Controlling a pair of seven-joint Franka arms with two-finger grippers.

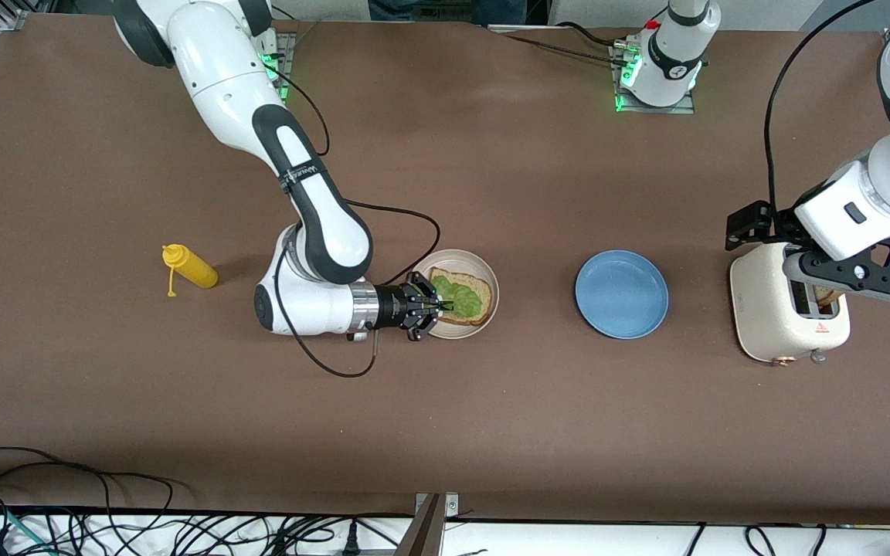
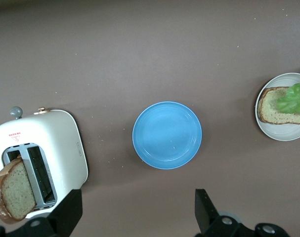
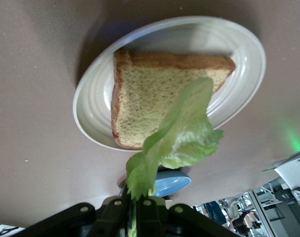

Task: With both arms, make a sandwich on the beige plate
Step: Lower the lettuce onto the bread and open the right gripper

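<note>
The beige plate (image 1: 484, 282) lies mid-table with one slice of tan bread (image 1: 470, 283) on it. My right gripper (image 1: 436, 308) lies sideways at the plate's rim, shut on the stem end of a ruffled green lettuce leaf (image 3: 182, 138) that drapes over the bread (image 3: 150, 98) on the plate (image 3: 95, 111). A second bread slice (image 2: 14, 190) sticks out of the cream toaster (image 1: 769, 309) at the left arm's end of the table. My left gripper (image 2: 137, 215) hangs open above the toaster and the table beside it, its fingers (image 2: 205, 210) wide apart with nothing between them.
A blue plate (image 1: 621, 294) sits between the beige plate and the toaster. A yellow squeeze bottle (image 1: 190, 267) lies on its side toward the right arm's end of the table. Cables hang along the edge nearest the front camera.
</note>
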